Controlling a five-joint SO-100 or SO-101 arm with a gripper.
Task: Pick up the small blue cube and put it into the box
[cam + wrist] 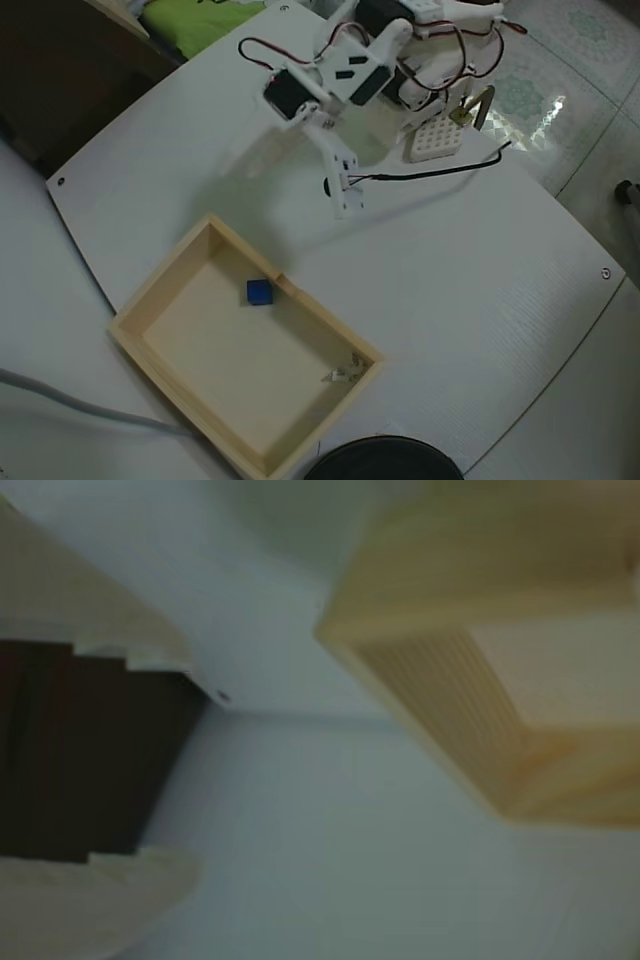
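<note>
Gripper (345, 200) hangs above the bare table (470, 290), clear of the box (165, 285); holds nothing, but whether the fingers are apart or together I cannot tell. Cube (259, 292) lies inside the box, on its floor near the notched wall. Judged: placing done, so retreat high, away from the wall. Wrist view blurred: only 2 box corners show, cube unseen. Dark round object (385, 462) cut off below.
</note>
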